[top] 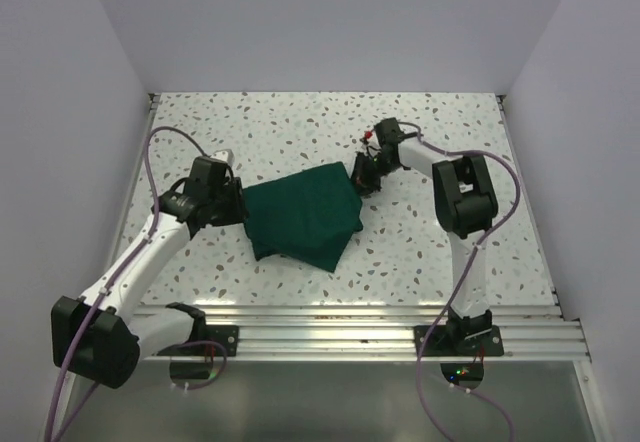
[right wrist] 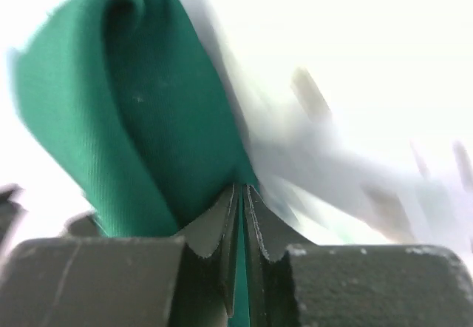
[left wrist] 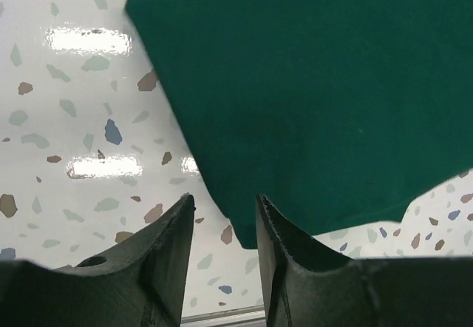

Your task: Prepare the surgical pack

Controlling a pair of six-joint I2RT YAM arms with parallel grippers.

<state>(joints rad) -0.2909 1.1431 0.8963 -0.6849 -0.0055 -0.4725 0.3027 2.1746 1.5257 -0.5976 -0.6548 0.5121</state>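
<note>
The dark green cloth drape (top: 300, 220) lies folded into an uneven, roughly four-sided bundle near the middle of the white speckled tabletop (top: 430, 257), between the two arms. From above, a lower layer shows along its near edge beneath the top one, and its far right corner points toward the right arm.

The left gripper (top: 236, 204) hovers at the drape's left edge. In the left wrist view its two dark fingers (left wrist: 166, 253) stand apart with a clear gap, and only tabletop and a corner of the cloth show between them, so it grips nothing. The edge of the cloth runs diagonally just ahead of the fingers. The cloth's nearest corner lies beside the right-hand finger in the view, and it is not possible to tell whether the two touch.

The right gripper (top: 362, 176) is at the drape's far right corner. In the right wrist view its fingers (right wrist: 211, 231) are pressed together on a fold of the green fabric. A thin strip of cloth is pinched between them, and the rest rises above the fingertips in a rounded, rolled loop, lifted off the surface. The background behind the loop is bright and blurred.
</note>
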